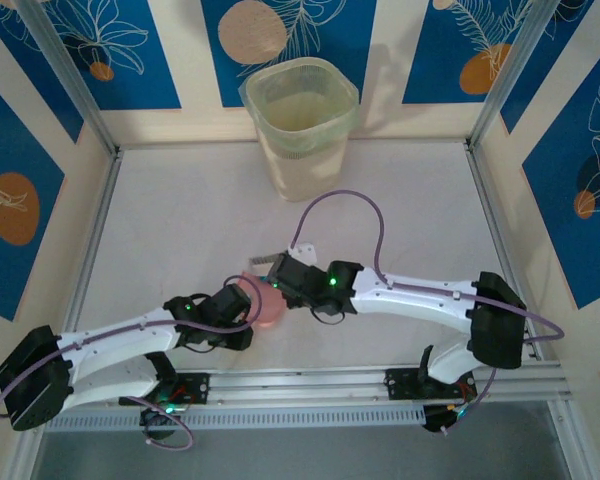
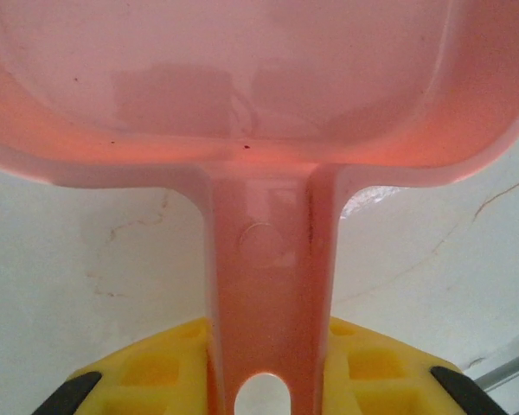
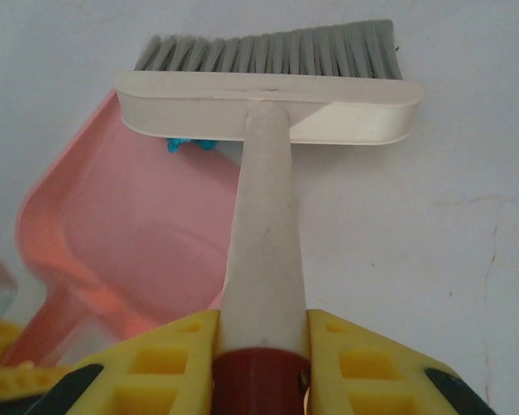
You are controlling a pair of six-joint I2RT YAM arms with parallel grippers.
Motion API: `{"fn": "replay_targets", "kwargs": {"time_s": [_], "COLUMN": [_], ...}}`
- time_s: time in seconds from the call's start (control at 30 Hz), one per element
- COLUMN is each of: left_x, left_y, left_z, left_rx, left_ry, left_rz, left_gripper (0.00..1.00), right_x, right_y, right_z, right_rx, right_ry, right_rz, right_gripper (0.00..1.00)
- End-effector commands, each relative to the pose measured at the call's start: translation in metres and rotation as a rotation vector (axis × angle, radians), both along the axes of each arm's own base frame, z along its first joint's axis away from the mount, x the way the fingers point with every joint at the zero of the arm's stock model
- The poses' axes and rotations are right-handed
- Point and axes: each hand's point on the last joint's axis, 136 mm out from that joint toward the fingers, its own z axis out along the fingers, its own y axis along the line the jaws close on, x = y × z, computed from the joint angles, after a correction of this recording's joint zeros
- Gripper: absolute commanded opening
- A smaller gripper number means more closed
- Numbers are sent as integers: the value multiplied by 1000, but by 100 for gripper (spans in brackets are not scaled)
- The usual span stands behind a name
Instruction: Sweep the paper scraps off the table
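My left gripper (image 2: 264, 346) is shut on the handle of a flat pink dustpan (image 2: 242, 86), which lies low over the white table (image 2: 60, 259). My right gripper (image 3: 259, 337) is shut on the cream handle of a brush (image 3: 268, 104) with grey bristles. The brush head is held above the dustpan's (image 3: 130, 233) open edge. One cyan paper scrap (image 3: 190, 143) peeks out from under the brush head, at the pan's lip. From above, both grippers meet mid-table: left gripper (image 1: 238, 308), dustpan (image 1: 268, 303), right gripper (image 1: 288, 272), brush (image 1: 265, 262).
A translucent cream bin (image 1: 300, 120) stands at the back centre of the table (image 1: 180, 220). Aluminium rails (image 1: 310, 385) edge the near side, and patterned blue-and-cream walls close in the left, right and back.
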Motion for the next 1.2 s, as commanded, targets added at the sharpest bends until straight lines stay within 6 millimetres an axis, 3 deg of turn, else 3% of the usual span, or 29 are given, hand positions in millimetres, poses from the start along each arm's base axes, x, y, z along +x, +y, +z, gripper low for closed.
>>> {"fn": "replay_targets", "kwargs": {"time_s": [0.0,0.17,0.27,0.53,0.67,0.87,1.0,1.17], "left_x": [5,6,6,7,9,11,13,16], "left_y": [2,1,0,0,1,1,0,-1], "left_z": [2,2,3,1,3,3,5,8], "left_rx": [25,23,22,26,28,35,30,17], "left_ry": [-25,-30,-30,-31,-36,-44,-56,-81], "left_rz": [-8,-10,-10,-9,-6,-7,-8,-9], "left_gripper": [0,0,0,0,0,0,0,0], "right_x": [-17,-14,-4,17,8,-15,-32,-43], "right_y": [-15,-32,-40,-64,-51,-38,-43,-63], "right_z": [14,33,34,17,16,11,15,33], "right_rx": [26,130,150,-177,-249,-178,-135,-80], "right_ry": [-1,-74,-87,-110,-110,-60,-26,-53], "right_rz": [-15,-69,-101,-141,-40,72,116,105], "right_gripper": [0,0,0,0,0,0,0,0]}}
